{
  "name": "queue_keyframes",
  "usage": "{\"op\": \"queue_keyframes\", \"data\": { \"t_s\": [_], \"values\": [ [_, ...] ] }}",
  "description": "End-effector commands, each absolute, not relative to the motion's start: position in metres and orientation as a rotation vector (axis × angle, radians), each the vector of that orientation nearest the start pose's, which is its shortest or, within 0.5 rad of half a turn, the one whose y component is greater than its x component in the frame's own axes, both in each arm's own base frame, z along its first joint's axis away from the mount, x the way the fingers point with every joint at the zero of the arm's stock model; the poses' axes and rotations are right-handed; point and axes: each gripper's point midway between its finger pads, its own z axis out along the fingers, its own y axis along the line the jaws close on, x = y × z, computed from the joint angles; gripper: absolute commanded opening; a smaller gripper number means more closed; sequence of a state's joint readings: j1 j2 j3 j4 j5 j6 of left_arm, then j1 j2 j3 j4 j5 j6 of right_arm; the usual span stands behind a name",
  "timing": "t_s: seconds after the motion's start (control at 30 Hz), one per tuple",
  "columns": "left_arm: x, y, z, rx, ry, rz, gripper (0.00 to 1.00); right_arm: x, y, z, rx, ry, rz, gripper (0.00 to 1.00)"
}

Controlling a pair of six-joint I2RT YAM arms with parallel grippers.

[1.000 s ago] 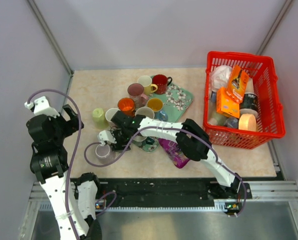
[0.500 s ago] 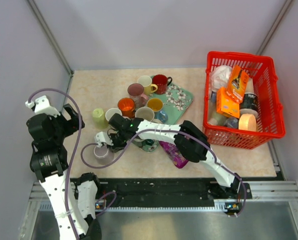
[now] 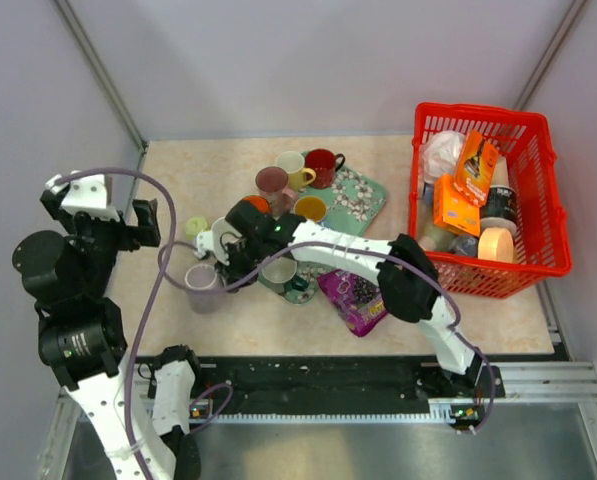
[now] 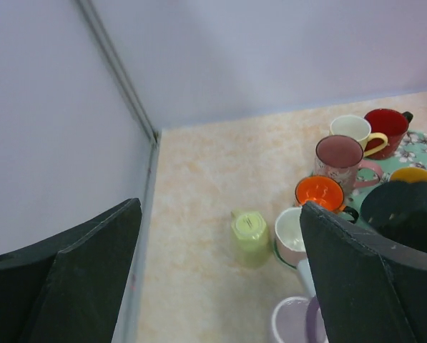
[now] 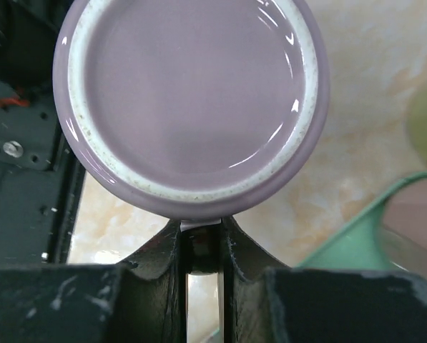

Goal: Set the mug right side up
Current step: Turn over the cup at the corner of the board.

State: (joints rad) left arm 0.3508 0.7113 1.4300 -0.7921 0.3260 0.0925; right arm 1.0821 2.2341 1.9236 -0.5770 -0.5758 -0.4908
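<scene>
mug [image 3: 204, 288] left, tray [image 3: 365, 205] middle — basket [image 3: 468, 278] right (apart)

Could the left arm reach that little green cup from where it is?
Probably yes. The left gripper hangs open over the table, with nothing between it and the green cup. The right gripper, shut on the handle of the lilac mug close by, might crowd it.

Lilac mug [image 5: 192, 100] showing a white-ringed base, teal tray [image 3: 364, 196] carrying a pink-and-white floral print, basket [image 3: 478, 281] glowing red, cup [image 4: 250, 230] appearing pale green.
</scene>
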Motion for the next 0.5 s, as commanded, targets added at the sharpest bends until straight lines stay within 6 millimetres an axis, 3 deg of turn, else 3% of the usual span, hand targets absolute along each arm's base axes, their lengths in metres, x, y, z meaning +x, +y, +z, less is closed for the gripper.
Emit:
{"op": "queue_keyframes", "data": {
  "t_s": [0.0, 0.1, 0.23, 0.37, 0.47],
  "values": [
    [0.206, -0.013, 0.493, 0.525, 1.402, 0.194, 0.97, 0.214, 0.517, 0.280, -1.636, 1.352, 1.149, 0.00],
    [0.210, -0.022, 0.510, 0.678, 1.331, 0.235, 0.97, 0.230, 0.493, 0.307, -1.540, 1.402, 1.216, 0.00],
    [0.214, -0.045, 0.515, 0.909, 1.215, 0.211, 0.96, 0.255, 0.457, 0.337, -1.345, 1.558, 1.363, 0.00],
    [0.225, -0.061, 0.511, 1.084, 1.062, 0.187, 0.95, 0.258, 0.421, 0.367, -1.150, 1.645, 1.644, 0.00],
    [0.237, -0.067, 0.495, 1.218, 0.960, 0.240, 0.93, 0.250, 0.399, 0.386, -1.131, 1.627, 1.822, 0.00]
  ]
}}
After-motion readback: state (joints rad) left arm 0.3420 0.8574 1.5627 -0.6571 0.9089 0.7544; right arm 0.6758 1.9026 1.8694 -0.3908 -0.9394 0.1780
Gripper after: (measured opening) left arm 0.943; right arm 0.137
